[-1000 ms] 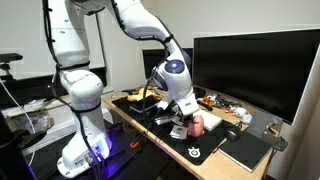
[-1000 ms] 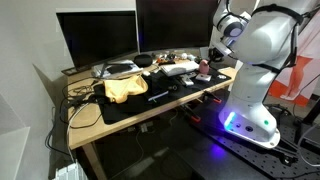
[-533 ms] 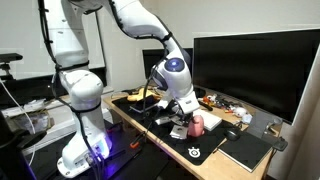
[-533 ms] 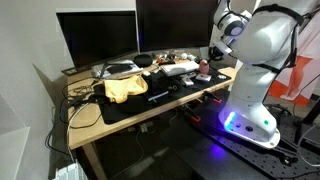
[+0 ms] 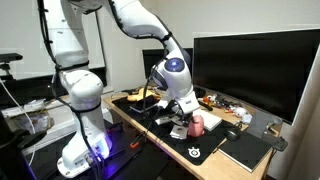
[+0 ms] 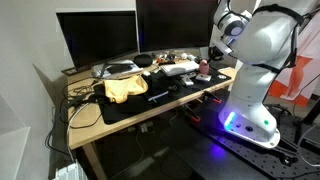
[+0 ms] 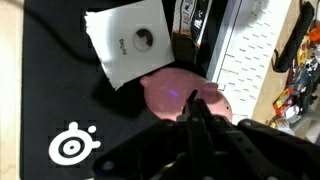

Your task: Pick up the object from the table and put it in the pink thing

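Pink thing point(image 7: 165, 88) slants upper-left to lower-right beneath the closed pincer point(image 7: 193, 102).

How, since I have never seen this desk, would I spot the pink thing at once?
Start at the big dark monitor on the desk; a black mat lies in front of it. Near that mat's edge, beside a white paper square and the white keyboard, sits the pink thing. It is the only pale pink, rounded item among black and white neighbours.

The white arm point(image 5: 135, 25) arcs down from 11 o'clock in an exterior view, wrist bent downward. Its hand point(image 7: 192, 108) enters the wrist view from 6 o'clock, fingers pressed together.
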{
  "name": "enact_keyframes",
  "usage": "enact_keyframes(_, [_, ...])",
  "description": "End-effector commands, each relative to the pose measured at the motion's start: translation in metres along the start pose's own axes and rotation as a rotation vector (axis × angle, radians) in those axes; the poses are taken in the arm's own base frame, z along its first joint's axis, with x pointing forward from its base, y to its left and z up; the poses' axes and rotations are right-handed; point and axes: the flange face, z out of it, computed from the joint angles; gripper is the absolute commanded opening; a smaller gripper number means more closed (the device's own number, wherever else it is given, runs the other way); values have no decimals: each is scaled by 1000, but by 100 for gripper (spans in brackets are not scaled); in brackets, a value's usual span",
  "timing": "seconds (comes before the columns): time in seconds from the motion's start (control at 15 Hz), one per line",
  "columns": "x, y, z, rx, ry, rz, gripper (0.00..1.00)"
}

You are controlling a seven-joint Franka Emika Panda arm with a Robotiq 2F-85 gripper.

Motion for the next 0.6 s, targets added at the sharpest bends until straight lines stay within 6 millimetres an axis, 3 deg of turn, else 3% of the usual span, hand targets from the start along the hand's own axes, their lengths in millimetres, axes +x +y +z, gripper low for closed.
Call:
enact_keyframes(0.0, [-5,3,-3,28,-28,16,1])
enact_keyframes(0.53, [-4,4,-2,38,-36,30,1])
